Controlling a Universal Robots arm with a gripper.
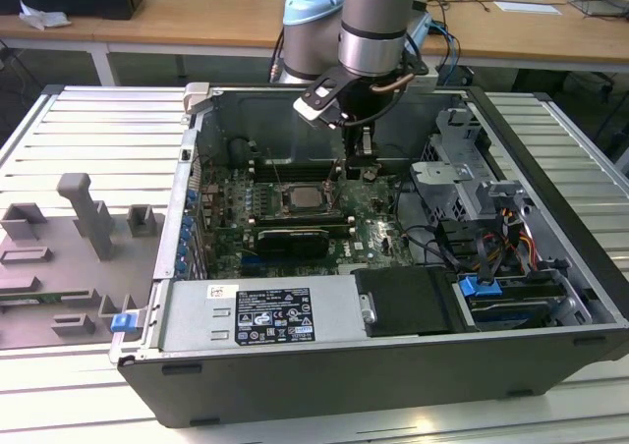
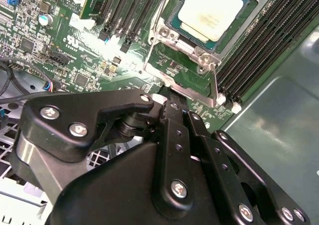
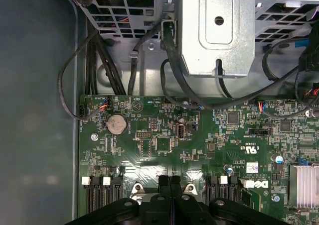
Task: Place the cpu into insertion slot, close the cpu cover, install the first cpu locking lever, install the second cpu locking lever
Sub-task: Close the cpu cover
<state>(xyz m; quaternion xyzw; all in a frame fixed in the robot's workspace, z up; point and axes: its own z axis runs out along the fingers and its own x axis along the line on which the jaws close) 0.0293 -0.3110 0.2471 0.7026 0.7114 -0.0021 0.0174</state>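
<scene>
Cpu (image 2: 212, 12), its pale silver top facing up, sat in the insertion slot (image 2: 171, 36) on the green circuit board (image 3: 164, 135) of an open computer case (image 1: 324, 365) lying on the ribbed tabletop (image 1: 88, 120). The arm's gripper (image 3: 169, 179) hung low over the board just beside the slot's grey metal rim, on the exterior view's right of it, its two black fingers (image 3: 163, 186) pressed together with nothing visible between them. In the second wrist view a thin metal lever rod (image 2: 215, 83) ran along one side of the slot, ending near the gripper, a second rod (image 2: 158, 18) followed the opposite side, and long black memory slots (image 2: 259, 41) flanked the slot on both sides. In the first wrist view a round coin battery (image 3: 117, 123) lay on the board farther from the slot than the fingers, with black cables (image 3: 99, 60) and a grey metal drive cage (image 3: 219, 26) beyond. Grey fixture blocks (image 1: 88, 218) stood on the tabletop well apart from the slot, outside the case.
</scene>
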